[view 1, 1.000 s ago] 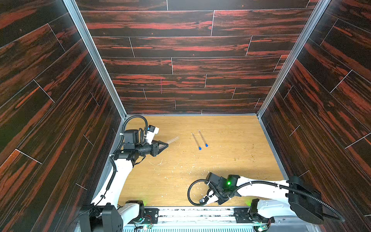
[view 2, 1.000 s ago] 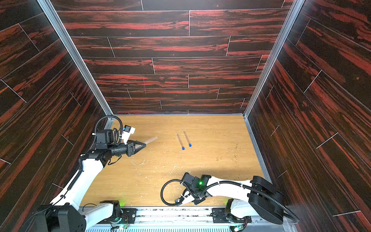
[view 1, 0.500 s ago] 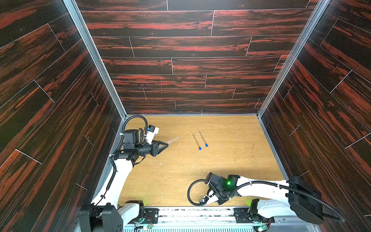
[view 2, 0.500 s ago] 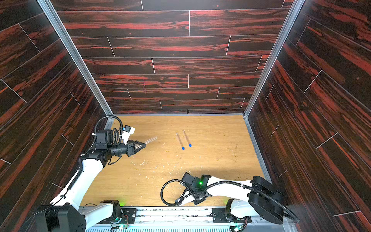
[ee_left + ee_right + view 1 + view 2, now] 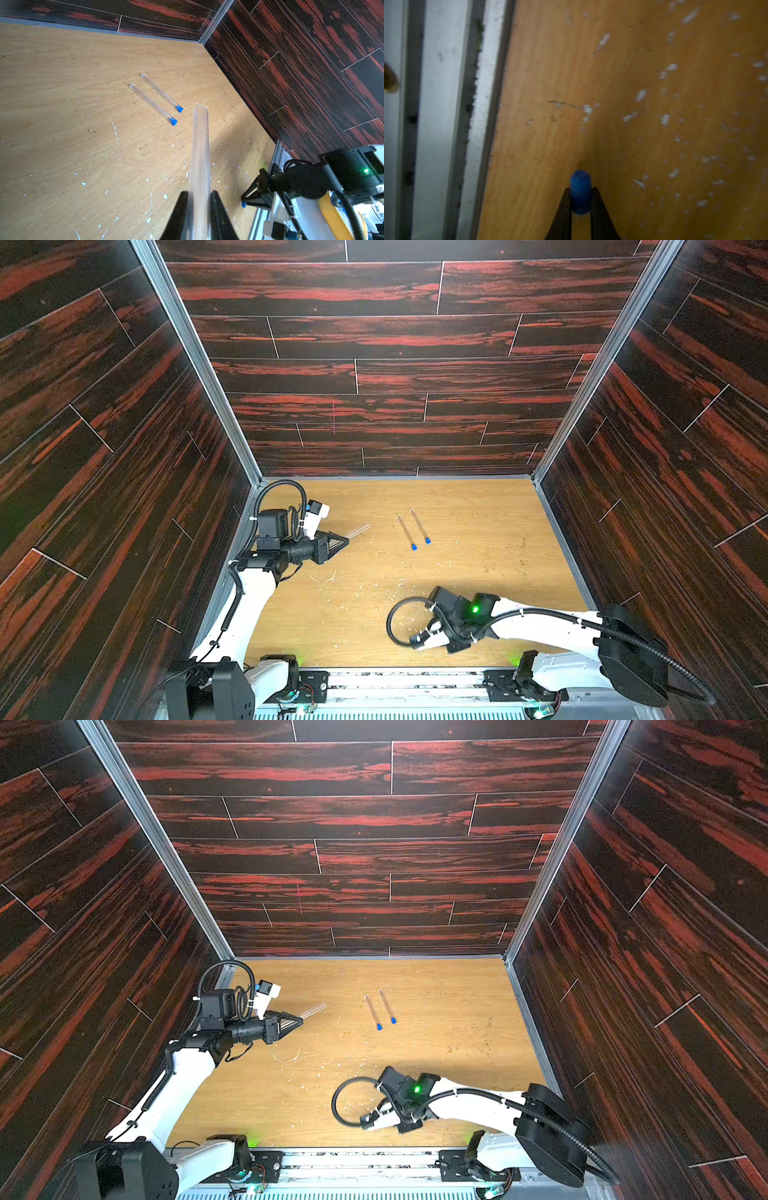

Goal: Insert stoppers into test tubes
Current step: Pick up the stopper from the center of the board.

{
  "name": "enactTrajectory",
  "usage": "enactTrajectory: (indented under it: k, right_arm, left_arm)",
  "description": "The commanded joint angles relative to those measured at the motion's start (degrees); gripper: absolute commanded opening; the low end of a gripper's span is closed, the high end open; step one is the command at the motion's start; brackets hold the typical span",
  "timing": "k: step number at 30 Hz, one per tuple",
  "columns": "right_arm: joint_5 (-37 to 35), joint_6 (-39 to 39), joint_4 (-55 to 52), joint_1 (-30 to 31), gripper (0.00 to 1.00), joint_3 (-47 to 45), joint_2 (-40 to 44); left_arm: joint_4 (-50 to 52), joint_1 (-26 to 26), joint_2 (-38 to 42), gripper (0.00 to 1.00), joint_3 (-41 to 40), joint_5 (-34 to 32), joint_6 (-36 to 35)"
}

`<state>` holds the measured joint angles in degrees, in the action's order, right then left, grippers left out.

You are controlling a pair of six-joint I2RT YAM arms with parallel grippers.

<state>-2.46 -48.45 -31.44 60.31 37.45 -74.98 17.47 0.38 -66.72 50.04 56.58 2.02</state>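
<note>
Black left fingers (image 5: 180, 212) pinch a smooth clear tube (image 5: 200, 145); right fingers (image 5: 563, 212) clamp a rounded blue stopper (image 5: 580, 191).

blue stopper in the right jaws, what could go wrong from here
1. The stopper is pinched only at the tips of the right jaws, so it may slip or twist out when pressed.
2. The open tube sticks far out of the left jaws; a push on its mouth could tilt it or slide it back.
</note>
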Motion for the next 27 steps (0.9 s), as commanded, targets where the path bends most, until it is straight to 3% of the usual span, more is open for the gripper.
enactTrajectory:
  k: [1,12,27]
  right_arm:
    - [1.66,1.45,-0.83,-2.51,0.11,2.69,2.65]
    - [-1.14,1.24,-0.63,-11.01,0.11,12.04,5.17]
    - [-2.91,-0.29,0.02,-13.38,0.11,17.04,5.18]
  left_arm:
    - [-1.29,-1.17,-0.7,0.04,-0.73,1.36,0.04]
    - [-3.15,-9.3,-4.86,0.04,-1.88,1.61,0.7]
    - [0.93,-20.29,-11.48,0.04,0.38,1.01,-3.91]
